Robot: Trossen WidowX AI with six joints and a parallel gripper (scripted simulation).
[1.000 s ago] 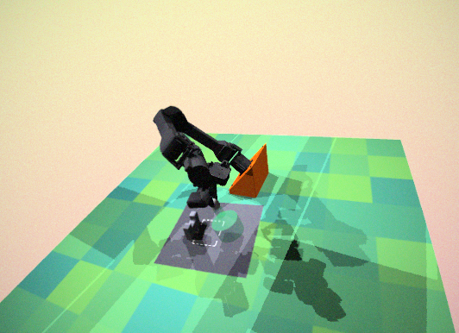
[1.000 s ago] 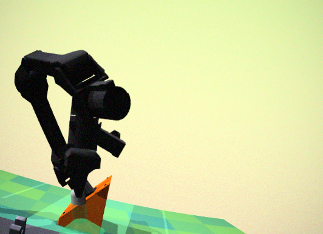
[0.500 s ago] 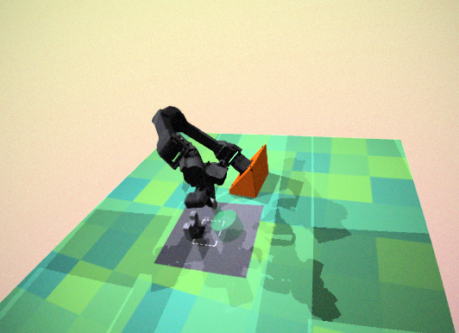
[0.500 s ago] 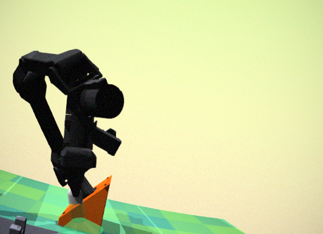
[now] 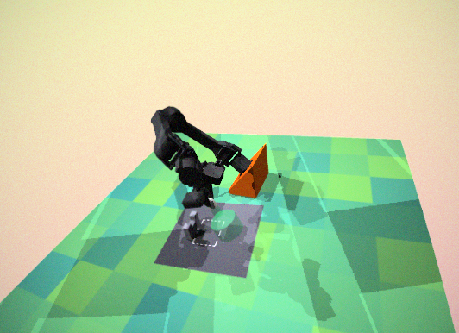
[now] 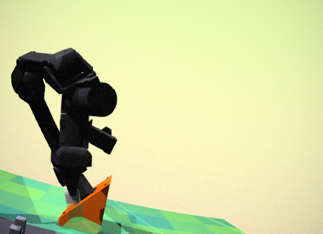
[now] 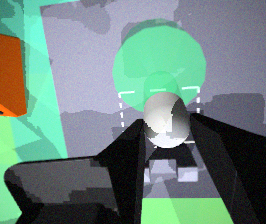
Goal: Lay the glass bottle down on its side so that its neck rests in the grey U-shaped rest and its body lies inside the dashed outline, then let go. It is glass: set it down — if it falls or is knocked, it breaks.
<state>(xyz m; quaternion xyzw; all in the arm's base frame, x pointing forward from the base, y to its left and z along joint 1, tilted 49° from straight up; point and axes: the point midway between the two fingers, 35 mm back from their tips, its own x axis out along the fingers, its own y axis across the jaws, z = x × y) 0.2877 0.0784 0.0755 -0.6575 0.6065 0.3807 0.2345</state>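
The glass bottle [image 5: 223, 220] [image 6: 79, 224] [image 7: 159, 45] has a clear green body and a whitish neck end. My gripper [image 5: 210, 201] [image 6: 72, 195] [image 7: 166, 122] is shut on that neck end from above. The bottle is tilted, its wide body below the fingers; whether its base touches the mat I cannot tell. The grey U-shaped rest [image 5: 194, 229] [image 6: 19, 225] [image 7: 169, 172] stands on the mat, apart from the bottle. The dashed outline [image 5: 212, 220] [image 7: 126, 93] lies beside the rest; the bottle overlaps part of it in the wrist view.
The dark grey mat [image 5: 233, 264] [image 6: 33, 229] [image 7: 79, 75] lies under the rest and the outline. The orange wedge [image 5: 260, 178] [image 6: 95, 211] [image 7: 4, 75] at the arm's base stands behind the mat. Shadows and a patterned green table surround it.
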